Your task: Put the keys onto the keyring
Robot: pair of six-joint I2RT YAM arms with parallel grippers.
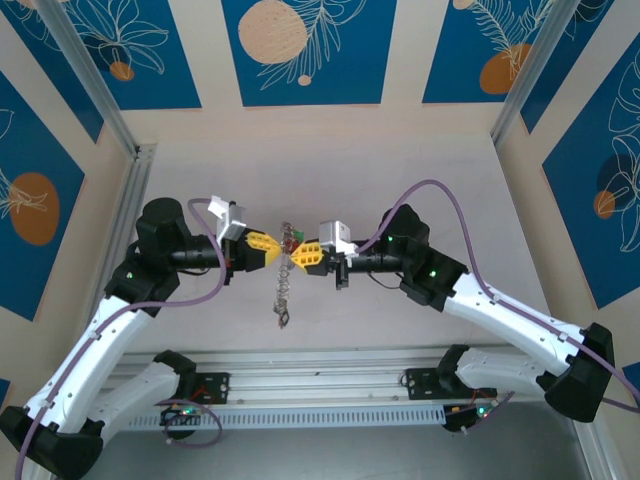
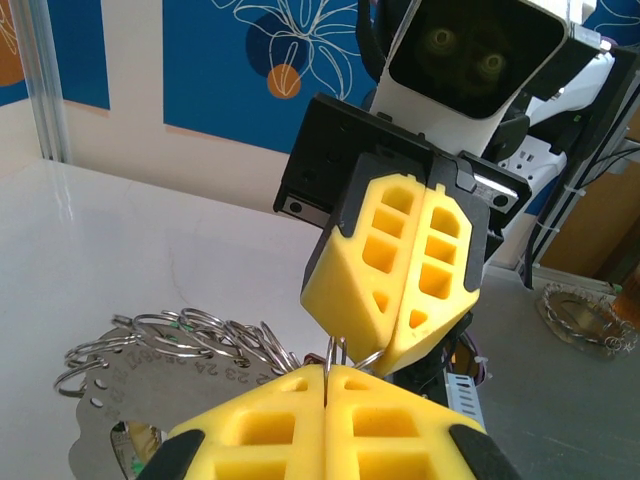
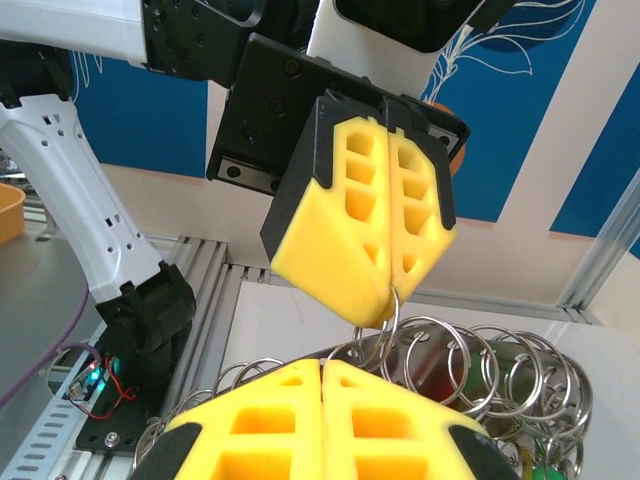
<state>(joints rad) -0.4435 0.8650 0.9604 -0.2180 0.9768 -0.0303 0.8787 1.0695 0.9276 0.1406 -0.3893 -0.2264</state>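
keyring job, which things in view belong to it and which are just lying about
Part of the job:
- keyring, gripped by both arms
- left gripper, shut on it
- right gripper, shut on it
- coloured keys
- numbered metal plate carrying split rings

Just lying about:
- shiny metal dish-like thing on the table
- orange rim, maybe a bowl

White links [image 1: 510, 315], black joints [image 1: 165, 225], looping purple cables [image 1: 432, 182], yellow cut-out pads [image 1: 260, 243] on the left gripper [image 1: 280, 251] and right gripper [image 1: 294, 261].
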